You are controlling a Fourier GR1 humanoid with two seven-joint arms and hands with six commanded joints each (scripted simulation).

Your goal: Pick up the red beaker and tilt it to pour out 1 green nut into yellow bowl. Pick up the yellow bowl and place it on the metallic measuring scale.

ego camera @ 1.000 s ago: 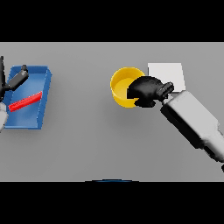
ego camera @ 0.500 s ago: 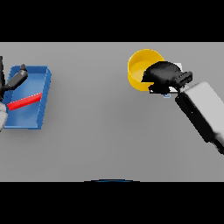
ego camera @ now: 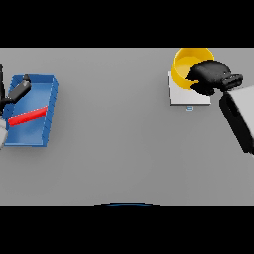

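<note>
**Yellow bowl held over the scale, red beaker lying in the tray**

At the far left, the left hand [ego camera: 15, 94] shows only in part at the view's edge, with dark fingers reaching over a blue tray [ego camera: 47, 87]. Whether those fingers are curled or straight cannot be told. Just below them, inside the tray, the red beaker [ego camera: 29, 116] lies on its side, apart from the hand.

Well to the right across the grey table [ego camera: 114, 149], the right hand [ego camera: 211, 77] is clenched on the near rim of the yellow bowl [ego camera: 186, 62]. The bowl sits just beyond and to the left of the hand, tilted, its opening facing the viewer. Below the hand lies the pale, flat measuring scale [ego camera: 183, 96]; whether the bowl touches it cannot be told. No green nut is visible inside.

The bowl looks rigid, light and smooth-walled, so it may slip. A pinch on the rim seems the natural hold, and it needs levelling before it is set down.
</note>
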